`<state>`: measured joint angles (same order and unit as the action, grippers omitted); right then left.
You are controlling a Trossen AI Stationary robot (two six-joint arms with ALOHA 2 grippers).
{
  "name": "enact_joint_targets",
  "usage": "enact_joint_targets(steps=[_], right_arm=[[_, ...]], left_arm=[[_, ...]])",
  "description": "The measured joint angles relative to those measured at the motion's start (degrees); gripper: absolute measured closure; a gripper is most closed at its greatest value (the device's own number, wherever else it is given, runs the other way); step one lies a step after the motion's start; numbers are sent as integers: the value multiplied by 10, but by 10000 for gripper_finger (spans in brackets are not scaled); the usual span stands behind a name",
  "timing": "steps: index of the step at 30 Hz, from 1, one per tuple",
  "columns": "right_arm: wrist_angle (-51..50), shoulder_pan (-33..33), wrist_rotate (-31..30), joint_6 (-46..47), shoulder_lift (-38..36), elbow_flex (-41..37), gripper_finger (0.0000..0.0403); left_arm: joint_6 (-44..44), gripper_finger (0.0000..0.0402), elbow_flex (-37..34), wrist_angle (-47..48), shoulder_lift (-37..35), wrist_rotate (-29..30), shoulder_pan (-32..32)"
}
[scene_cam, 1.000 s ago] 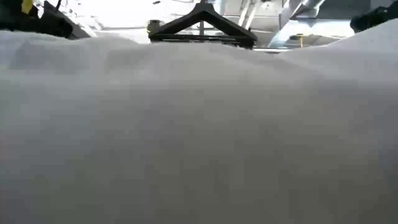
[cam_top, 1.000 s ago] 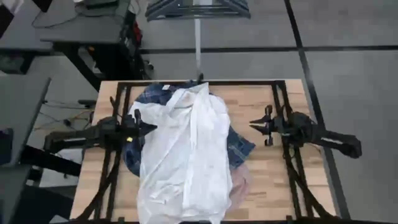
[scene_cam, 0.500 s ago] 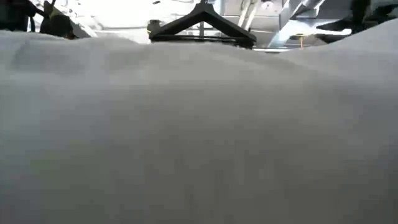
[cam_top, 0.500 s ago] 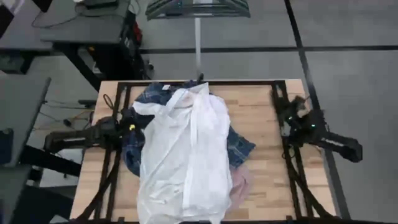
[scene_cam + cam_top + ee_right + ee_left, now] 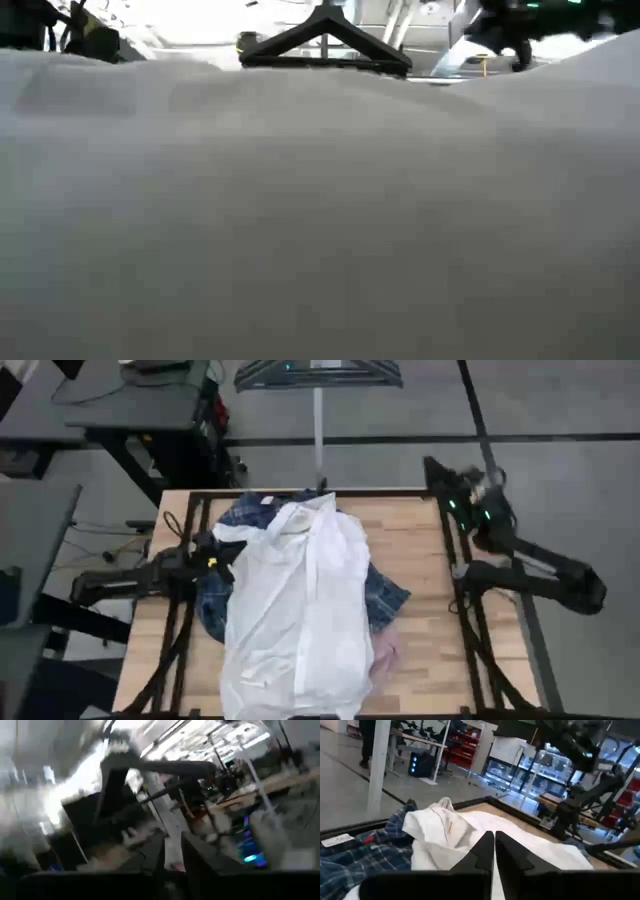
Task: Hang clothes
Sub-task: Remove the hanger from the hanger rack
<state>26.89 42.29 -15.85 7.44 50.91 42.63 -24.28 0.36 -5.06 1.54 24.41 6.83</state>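
Note:
The clothes lie in a pile at the table's middle. The white shirt [image 5: 300,610] is on top, the plaid shirt [image 5: 385,598] under it, and the pink one [image 5: 388,656] peeks out at the near right. White cloth [image 5: 320,220] fills the low view. My left gripper [image 5: 226,556] is shut and level at the pile's left edge, its tips [image 5: 494,845] pointing over the white shirt [image 5: 450,827]. My right gripper [image 5: 436,466] is raised over the table's far right corner, open by a narrow gap [image 5: 173,851], with nothing between its fingers. My left gripper has its shut fingertips at the left edge of the pile. I cannot tell whether they touch the cloth.
Dark hangers [image 5: 318,372] hang on a rack past the far edge, on a pale pole [image 5: 318,430]; one hanger [image 5: 325,40] shows in the low view. A black frame [image 5: 330,493] runs around the wooden tabletop. Bare wood [image 5: 410,530] lies right of the pile.
My right gripper has risen from its place above the table's right side and swung toward the far right corner, tipping upward. My left gripper has turned, its fingertips shifting a little toward the table's far edge. The clothes have kept still.

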Motion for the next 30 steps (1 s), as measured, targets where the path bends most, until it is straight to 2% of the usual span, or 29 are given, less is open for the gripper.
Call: enact_joint_targets(steps=[4, 7, 9, 11, 15, 21, 23, 30], right_arm=[[17, 63, 1, -165, 79, 112, 346], [3, 107, -7, -212, 126, 177, 346], [-36, 142, -1, -192, 157, 218, 346], [-91, 182, 38, -138, 192, 259, 346], [-163, 241, 208, -66, 266, 334, 346], [-226, 262, 379, -43, 343, 428, 337], [-233, 264, 404, -43, 358, 445, 324], [-233, 272, 415, -44, 382, 480, 253]], left_arm=[[-34, 400, 0, -3, 0, 8, 0], [-34, 400, 0, -3, 0, 8, 0], [-34, 400, 0, -3, 0, 8, 0], [-33, 400, 0, -3, 0, 7, 0], [-33, 400, 0, -3, 0, 7, 0], [-46, 400, 0, -3, 0, 6, 0], [-53, 400, 0, -3, 0, 6, 0], [-70, 400, 0, -4, 0, 5, 0]])
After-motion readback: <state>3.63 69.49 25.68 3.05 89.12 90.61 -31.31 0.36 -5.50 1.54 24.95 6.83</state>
